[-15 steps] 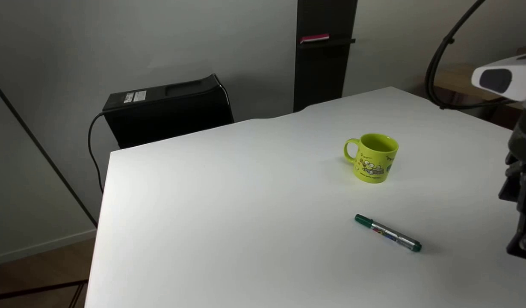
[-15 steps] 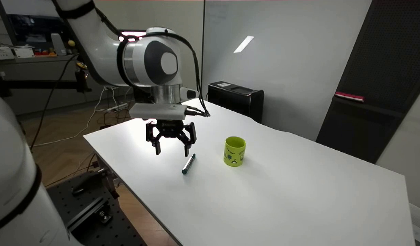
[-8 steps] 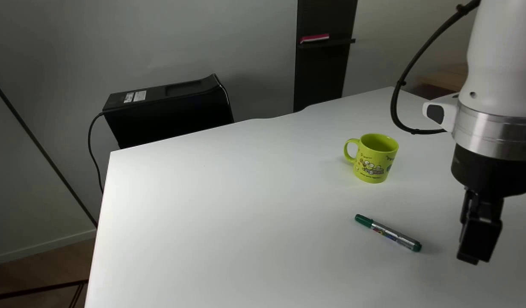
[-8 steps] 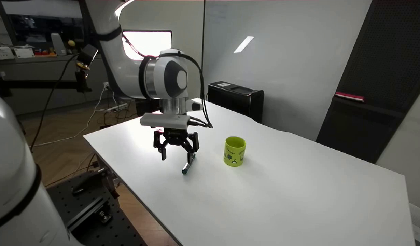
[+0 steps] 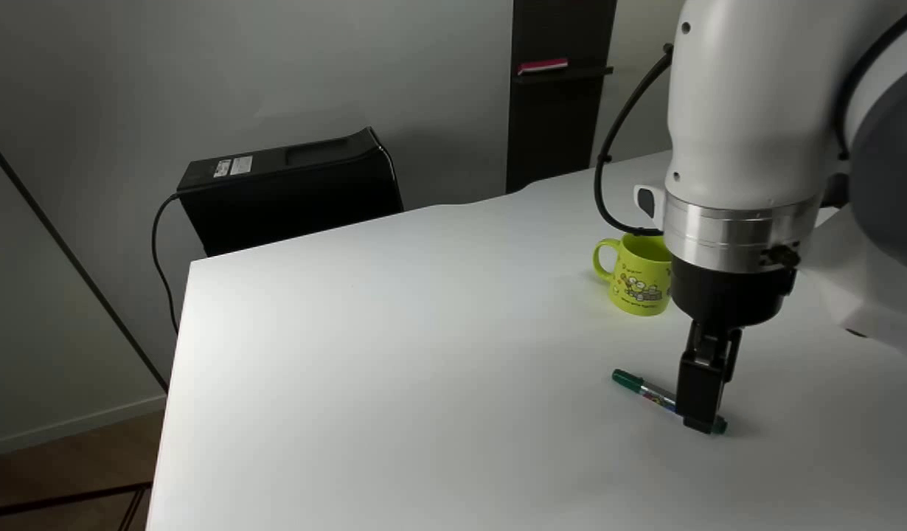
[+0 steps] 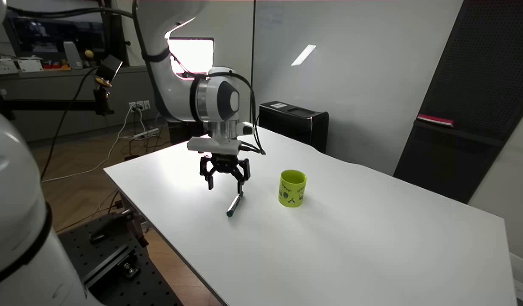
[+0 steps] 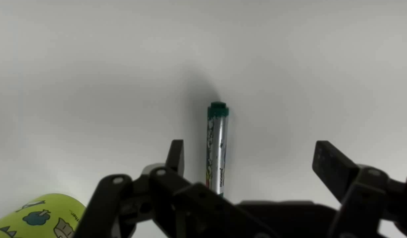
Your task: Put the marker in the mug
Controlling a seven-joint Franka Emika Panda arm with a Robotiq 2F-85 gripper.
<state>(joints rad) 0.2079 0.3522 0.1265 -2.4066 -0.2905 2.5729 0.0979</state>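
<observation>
The marker (image 5: 654, 395) has green ends and a silver printed barrel. It lies on the white table, also in an exterior view (image 6: 234, 205). In the wrist view the marker (image 7: 218, 148) lies between the spread fingers, closer to the left finger and touching neither. My gripper (image 7: 249, 143) is open and empty; it points down over the marker in both exterior views (image 5: 700, 424) (image 6: 225, 188). The yellow-green mug (image 6: 292, 189) stands upright near the marker. The arm partly covers the mug (image 5: 638, 284) in an exterior view, and its side shows at the wrist view's lower left (image 7: 41, 216).
The white table (image 5: 394, 383) bears the marker and mug. A black box-like device (image 5: 291, 188) stands beyond the table edge by the wall. A dark panel with a red item on its ledge (image 6: 435, 120) stands at the back. Cables hang along the arm.
The arm has moved across from the right in an exterior view, bringing the open gripper over the marker and partly covering the mug. The marker and mug have not moved.
</observation>
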